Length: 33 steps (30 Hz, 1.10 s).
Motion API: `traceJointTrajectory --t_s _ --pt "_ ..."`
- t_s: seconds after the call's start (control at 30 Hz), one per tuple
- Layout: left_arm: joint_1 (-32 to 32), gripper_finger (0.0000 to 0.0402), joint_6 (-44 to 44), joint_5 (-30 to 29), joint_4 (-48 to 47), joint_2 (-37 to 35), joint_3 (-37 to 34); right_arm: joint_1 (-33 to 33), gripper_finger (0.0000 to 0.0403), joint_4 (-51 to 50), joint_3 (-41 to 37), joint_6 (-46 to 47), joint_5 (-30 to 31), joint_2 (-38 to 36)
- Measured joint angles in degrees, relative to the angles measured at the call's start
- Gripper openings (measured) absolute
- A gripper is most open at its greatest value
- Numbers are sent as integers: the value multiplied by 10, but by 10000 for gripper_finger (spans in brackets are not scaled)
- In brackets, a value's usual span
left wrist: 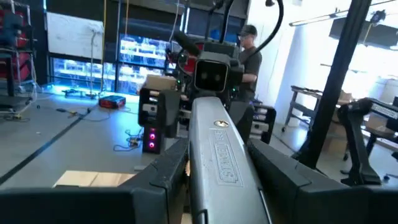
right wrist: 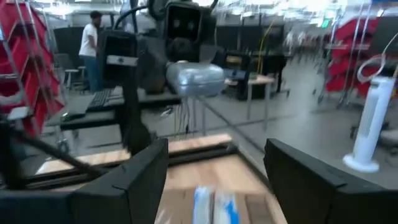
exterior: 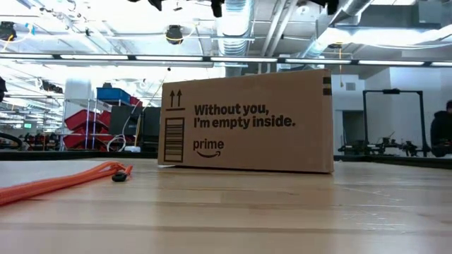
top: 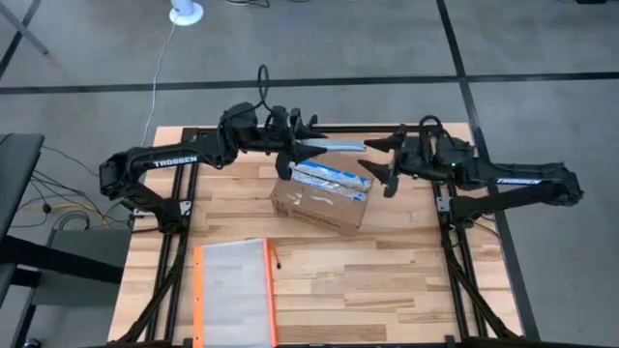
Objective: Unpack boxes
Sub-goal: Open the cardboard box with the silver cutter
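Fingers of left gripper (top: 308, 147) clamped on silver tool (left wrist: 214, 149), right gripper (top: 379, 159) spread wide above box (top: 322, 196).

box (top: 322, 197): brown, blue-white tape, black print | pouch (top: 233, 290): clear, orange edge | table (top: 387, 280): light wood

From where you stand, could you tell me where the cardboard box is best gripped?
Grip the cardboard box across its narrow width, from above. It lies flat with its taped top up and both long sides free. The right claw hangs open nearby; the left claw holds a utility knife.
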Motion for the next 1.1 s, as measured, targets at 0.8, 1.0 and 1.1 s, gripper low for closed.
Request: traceJointTrajectory --t_s 0.8,1.0,1.1 --pt "-2 127 42 9 -39 0 0 4 245 54 100 5 -30 152" --pt "-2 127 43 12 -42 0 0 4 243 49 105 5 -31 152" --pt "-2 127 42 15 -44 0 -1 4 234 36 105 5 -31 153"
